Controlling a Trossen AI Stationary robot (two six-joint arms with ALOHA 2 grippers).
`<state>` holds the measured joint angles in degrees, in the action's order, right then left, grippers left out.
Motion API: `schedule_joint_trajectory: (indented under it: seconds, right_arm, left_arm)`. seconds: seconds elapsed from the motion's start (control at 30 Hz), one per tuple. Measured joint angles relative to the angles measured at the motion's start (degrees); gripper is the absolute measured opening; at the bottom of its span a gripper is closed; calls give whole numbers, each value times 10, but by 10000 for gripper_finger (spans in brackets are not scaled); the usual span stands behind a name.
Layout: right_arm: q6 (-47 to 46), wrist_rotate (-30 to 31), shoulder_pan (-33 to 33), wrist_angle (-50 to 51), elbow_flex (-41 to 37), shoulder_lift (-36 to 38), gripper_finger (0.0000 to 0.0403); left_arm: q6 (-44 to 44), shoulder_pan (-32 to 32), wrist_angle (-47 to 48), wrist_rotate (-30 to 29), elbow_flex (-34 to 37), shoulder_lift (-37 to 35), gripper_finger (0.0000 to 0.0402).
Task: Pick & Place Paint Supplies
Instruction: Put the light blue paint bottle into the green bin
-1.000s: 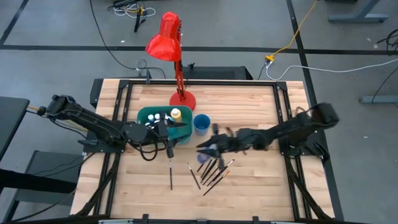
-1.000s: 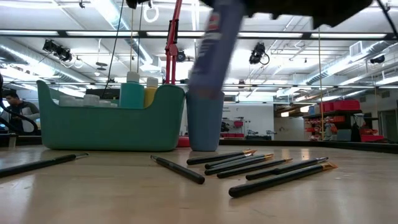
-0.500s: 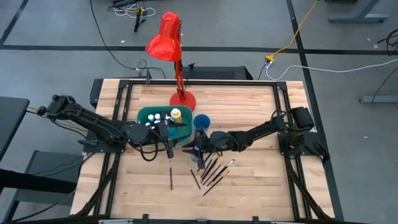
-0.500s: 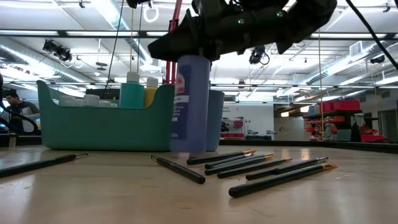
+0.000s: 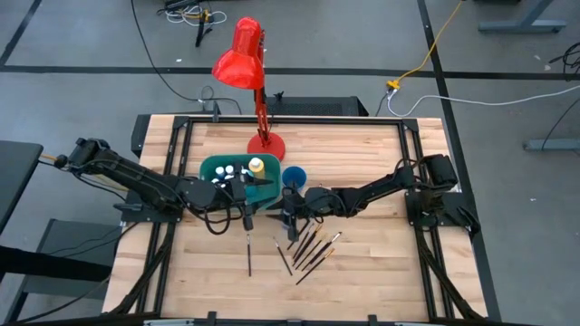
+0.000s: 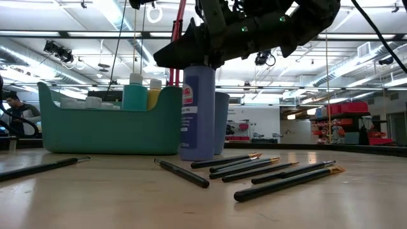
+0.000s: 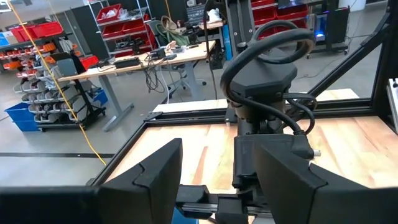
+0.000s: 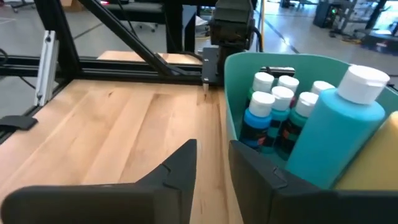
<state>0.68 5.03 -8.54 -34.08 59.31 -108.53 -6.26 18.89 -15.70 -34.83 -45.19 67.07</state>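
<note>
Teal bin (image 6: 108,127) holds capped paint bottles (image 8: 268,109); blue cup (image 5: 294,176) and red lamp (image 5: 243,56) stand beside it on the desk (image 5: 362,263). Brushes (image 6: 267,172) lie loose in front. Right gripper (image 5: 288,206) sits over an upright blue bottle (image 6: 198,111) standing on the desk; whether its fingers still touch the bottle, cannot tell. Left gripper (image 5: 246,201) well above the bin, fingers apart.

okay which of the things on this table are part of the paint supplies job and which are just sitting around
Job: purple paint bottle under the right pincer; teal bin and the bottles in it; brushes on the table; likely the blue cup too.

Just there: red lamp.
</note>
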Motion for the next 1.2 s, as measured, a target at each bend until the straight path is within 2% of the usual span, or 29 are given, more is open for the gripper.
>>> schedule_joint_trajectory:
  seconds: [0.27,0.5,0.67,0.9,1.0,1.2]
  right_arm:
    - [0,-31,-4,-10,0,14,164]
    - [40,-32,-18,19,0,100,178]
    - [64,-20,-29,169,0,216,178]
    - [34,58,-57,413,-12,364,178]
    - [7,80,-70,386,-72,400,178]
    - [-9,76,-75,187,-215,434,178]
  left_arm:
    - [11,0,2,0,0,0,206]
    - [43,0,35,0,1,0,206]
    - [88,0,38,0,1,5,206]
    - [158,0,41,4,1,33,206]
    - [179,0,24,31,1,72,206]
    - [171,0,-46,45,1,174,206]
